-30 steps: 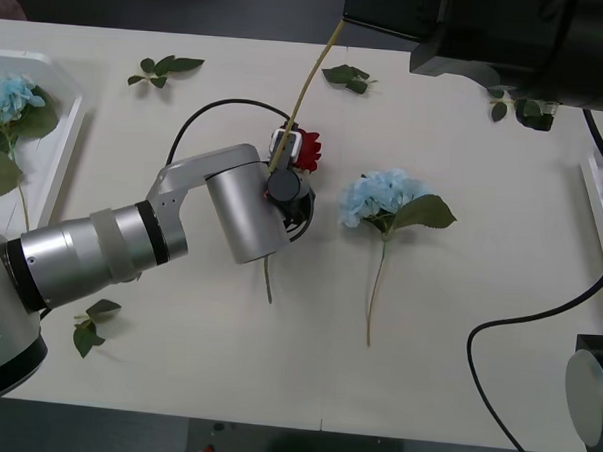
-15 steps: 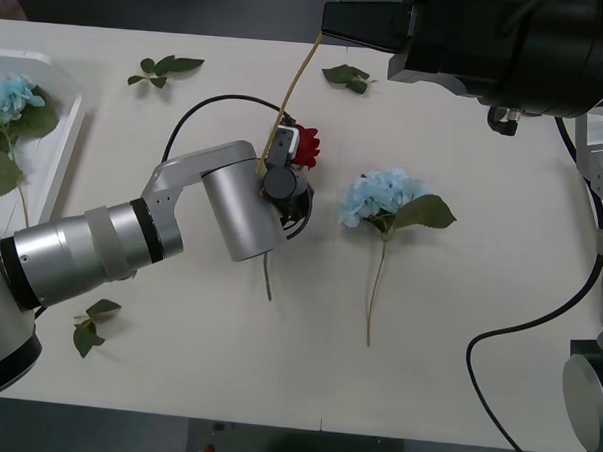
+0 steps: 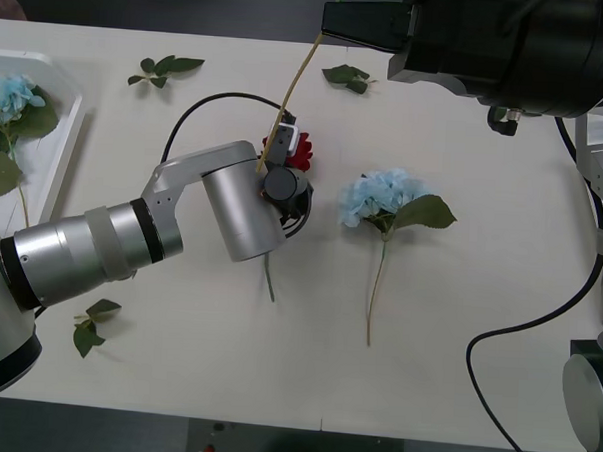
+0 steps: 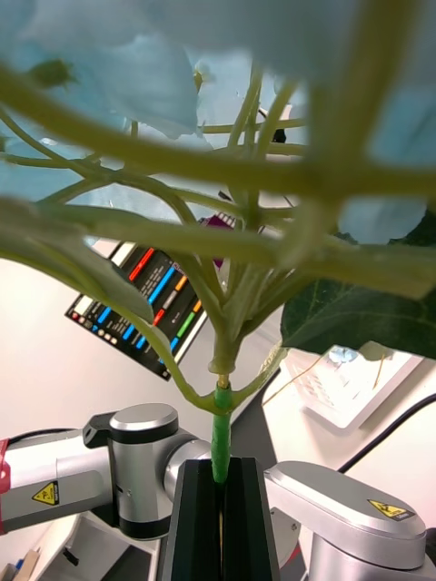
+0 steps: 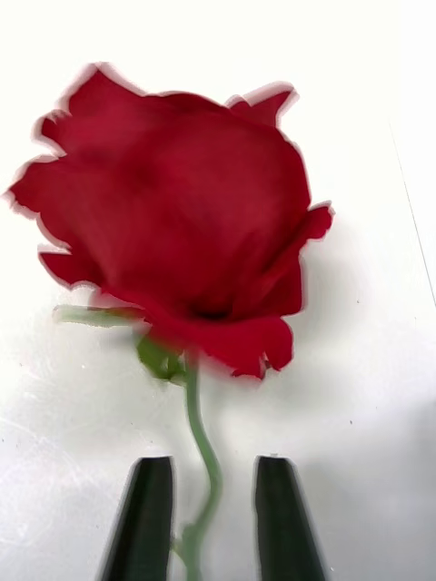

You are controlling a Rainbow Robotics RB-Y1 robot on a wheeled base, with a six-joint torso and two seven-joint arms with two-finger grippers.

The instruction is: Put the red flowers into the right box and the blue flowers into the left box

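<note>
Two left fingers (image 5: 204, 522) straddle rose (image 5: 177, 222) stem, apart; right fingers (image 4: 221, 508) clamp blue-flower stem (image 4: 221, 445).

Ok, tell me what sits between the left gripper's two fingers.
In the left wrist view, the rose's thin green stem runs down between the left gripper's open black fingers, over bare white table.

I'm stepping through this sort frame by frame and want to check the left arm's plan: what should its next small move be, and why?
Probably open the left gripper further around the red rose's stem. Its black fingers are still opening on either side of the thin green stem just below the red rose, which lies on the table, so nothing is gripped yet. The right gripper is shut on a blue flower.
</note>
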